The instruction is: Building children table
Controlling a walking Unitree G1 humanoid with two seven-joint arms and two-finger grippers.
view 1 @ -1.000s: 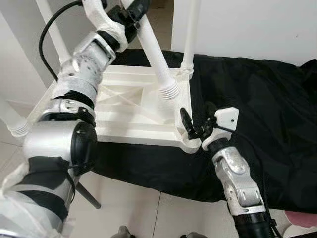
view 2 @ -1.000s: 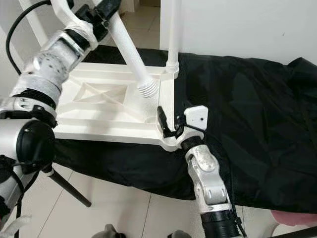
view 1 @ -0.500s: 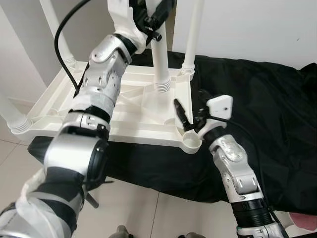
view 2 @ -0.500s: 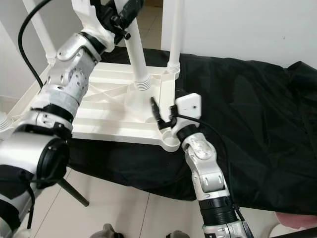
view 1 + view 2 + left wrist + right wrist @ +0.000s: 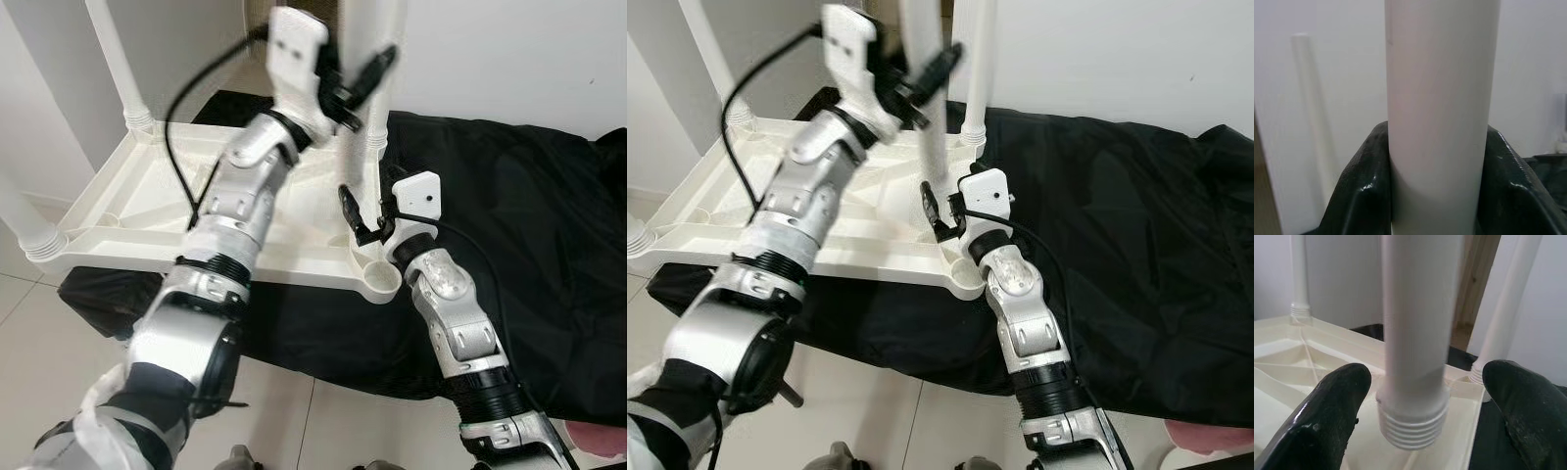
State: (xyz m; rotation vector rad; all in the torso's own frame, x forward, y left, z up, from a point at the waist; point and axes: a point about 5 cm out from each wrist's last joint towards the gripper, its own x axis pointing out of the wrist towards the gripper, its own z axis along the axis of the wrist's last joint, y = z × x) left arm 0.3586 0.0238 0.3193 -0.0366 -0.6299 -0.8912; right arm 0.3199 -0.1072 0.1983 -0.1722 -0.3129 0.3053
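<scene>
Left eye view shows a black cloth (image 5: 509,225) spread over a raised surface, with pale tiled floor (image 5: 59,362) in front. On the cloth lies the white plastic children's table top (image 5: 147,211), turned underside up so its ribbed frame faces the camera. Fitted legs stand upright in its corners: the far-left leg (image 5: 113,59), the near-left leg (image 5: 24,220) and the far-right leg (image 5: 377,73). The near-right corner socket (image 5: 380,279) has no leg in it.

A loose white leg (image 5: 926,108) hangs roughly upright over the right side of the frame — its threaded end (image 5: 1411,423) is just above the plastic, not in the corner socket. The left gripper (image 5: 358,83) holds this leg high up; in the left wrist view its jaws are clamped against both sides of the tube, black fingers (image 5: 1359,188) pressed to it. The right gripper (image 5: 364,217) sits low beside the threaded end, jaws spread wide, each finger (image 5: 1327,416) clear of the leg.
</scene>
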